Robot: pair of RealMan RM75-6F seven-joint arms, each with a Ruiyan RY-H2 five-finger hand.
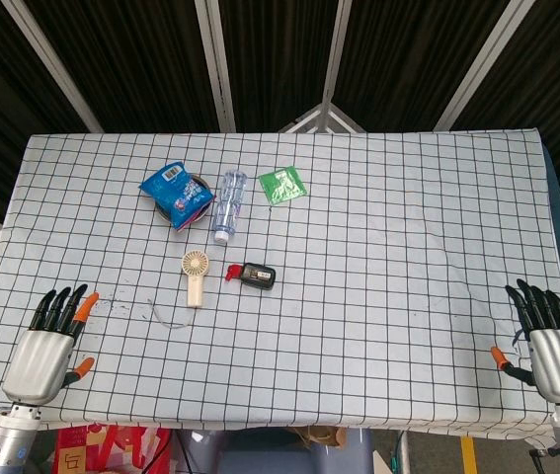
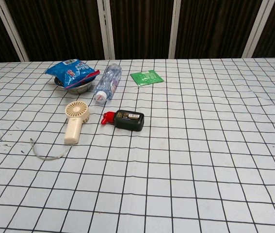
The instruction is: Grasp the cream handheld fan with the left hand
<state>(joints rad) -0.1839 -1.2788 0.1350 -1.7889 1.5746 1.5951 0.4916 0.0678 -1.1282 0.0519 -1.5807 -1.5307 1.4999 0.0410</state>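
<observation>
Both robot hands rest at the near table edge, left robot hand and right robot hand, fingers spread, holding nothing. Cream handheld fan lies flat, well apart from the left robot hand, just beside a dark green bottle with red cap. Behind it: water bottle, blue snack bag.
</observation>
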